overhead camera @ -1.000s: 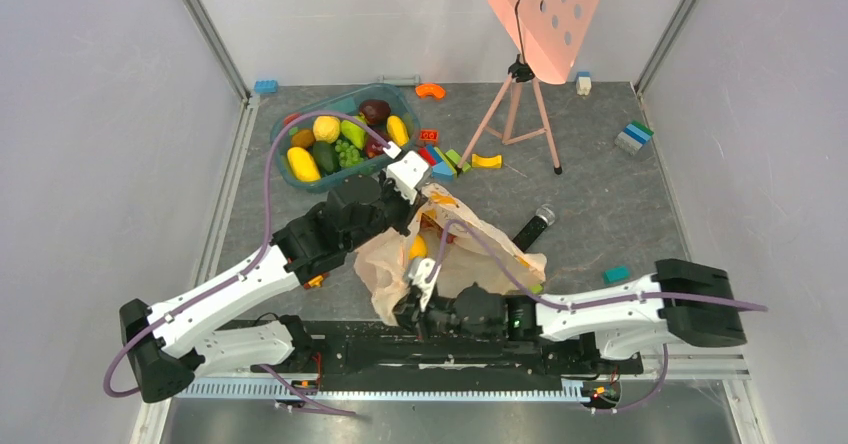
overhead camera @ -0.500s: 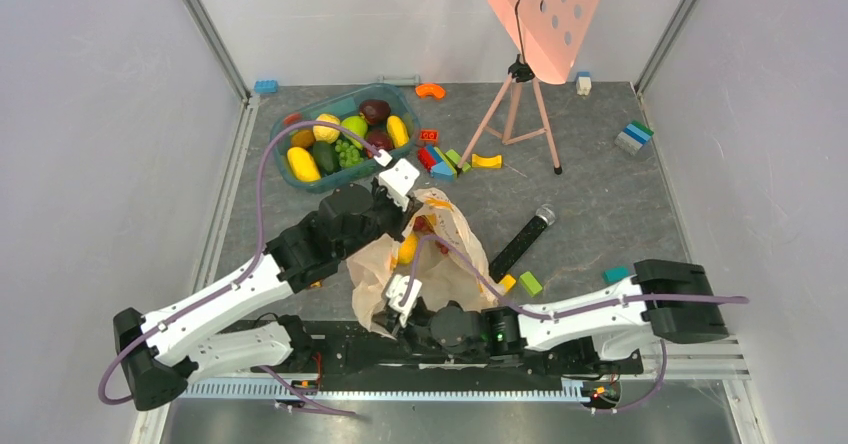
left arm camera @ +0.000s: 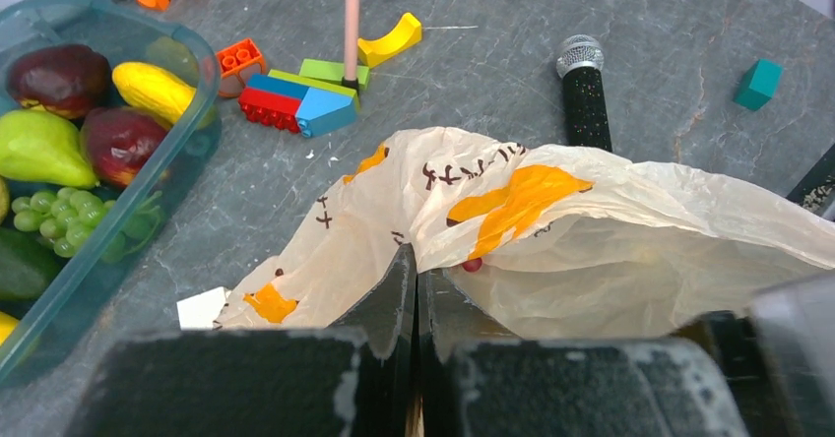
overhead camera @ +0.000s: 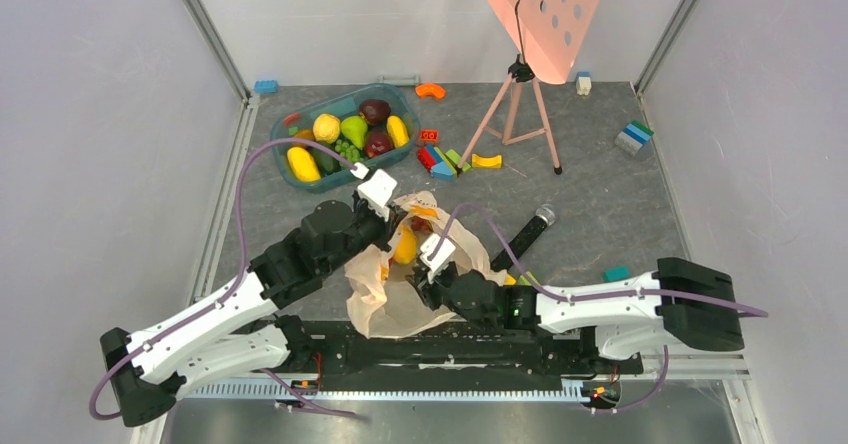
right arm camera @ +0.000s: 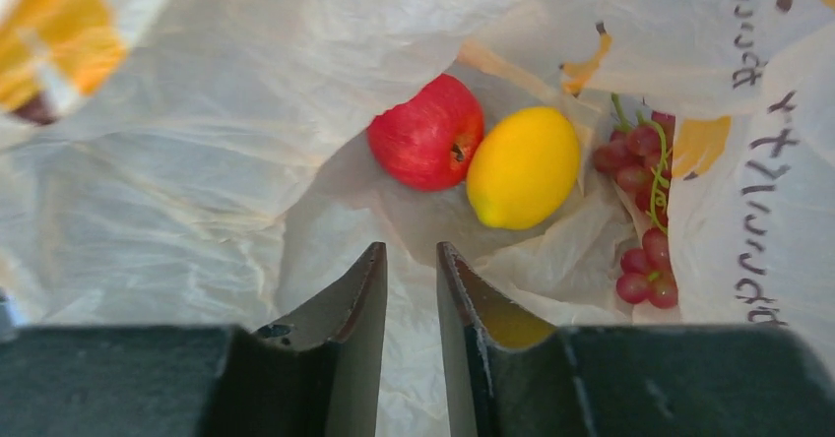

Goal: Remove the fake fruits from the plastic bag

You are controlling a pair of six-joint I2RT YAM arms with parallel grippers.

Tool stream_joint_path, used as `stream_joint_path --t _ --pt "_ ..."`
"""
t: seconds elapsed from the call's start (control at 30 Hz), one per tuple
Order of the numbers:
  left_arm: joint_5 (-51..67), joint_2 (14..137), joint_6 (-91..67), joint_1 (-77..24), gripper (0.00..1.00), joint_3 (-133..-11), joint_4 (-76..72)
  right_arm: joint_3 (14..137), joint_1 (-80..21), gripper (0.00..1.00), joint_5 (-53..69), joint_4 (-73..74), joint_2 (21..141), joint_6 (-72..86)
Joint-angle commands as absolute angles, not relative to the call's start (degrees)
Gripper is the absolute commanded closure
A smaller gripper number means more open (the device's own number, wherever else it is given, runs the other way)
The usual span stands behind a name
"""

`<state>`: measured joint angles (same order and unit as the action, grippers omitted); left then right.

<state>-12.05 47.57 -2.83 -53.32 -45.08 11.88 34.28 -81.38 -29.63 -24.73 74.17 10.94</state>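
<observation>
The plastic bag (overhead camera: 385, 289) lies crumpled at the table's near middle, its mouth held up. My left gripper (overhead camera: 387, 216) is shut on the bag's upper rim (left arm camera: 414, 255); cream plastic with orange marks (left arm camera: 522, 196) spreads in front of it. My right gripper (right arm camera: 411, 255) is inside the bag's mouth, jaws a narrow gap apart and empty. Just ahead of it lie a red apple (right arm camera: 428, 134), a yellow lemon (right arm camera: 522, 166) and a reddish grape bunch (right arm camera: 645, 211). In the top view the lemon (overhead camera: 405, 247) and a bit of red (overhead camera: 418, 226) show in the mouth.
A teal tub (overhead camera: 283, 164) with several fruits stands at the back left, also in the left wrist view (left arm camera: 197, 132). Toy blocks (overhead camera: 445, 159) lie beside it. A black microphone (overhead camera: 525, 232) lies right of the bag. A tripod (overhead camera: 520, 114) stands behind. A teal block (overhead camera: 616, 274) sits at right.
My right gripper has moved from the bag's near edge forward into its mouth. My left gripper has drawn back and left with the rim, and the bag has shifted left.
</observation>
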Motion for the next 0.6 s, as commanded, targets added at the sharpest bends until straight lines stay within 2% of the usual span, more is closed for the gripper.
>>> stream_joint_path --t 0.0,0.17,0.3,0.47,0.57 --pt "-15.0 47.5 -7.3 -53.2 0.98 -44.2 11.1 35.6 -79.3 0.71 -29.9 -28.3 78.7 13.4" --pt "-19.2 47.4 -9.2 -53.2 0.98 -42.7 10.5 37.1 -76.2 0.67 -30.1 -32.4 83.4 16.1" --pt "-20.8 47.7 -9.4 -53.1 0.98 -42.5 10.4 38.5 -74.2 0.56 -30.0 -35.0 86.9 17.8" --pt "-20.3 47.7 -9.1 -53.1 0.98 -42.9 10.9 39.5 -72.7 0.36 -30.2 -38.2 90.8 18.7" --pt "-20.0 47.3 -8.7 -53.1 0.98 -42.9 11.2 39.7 -71.5 0.31 -29.2 -40.6 92.5 19.0"
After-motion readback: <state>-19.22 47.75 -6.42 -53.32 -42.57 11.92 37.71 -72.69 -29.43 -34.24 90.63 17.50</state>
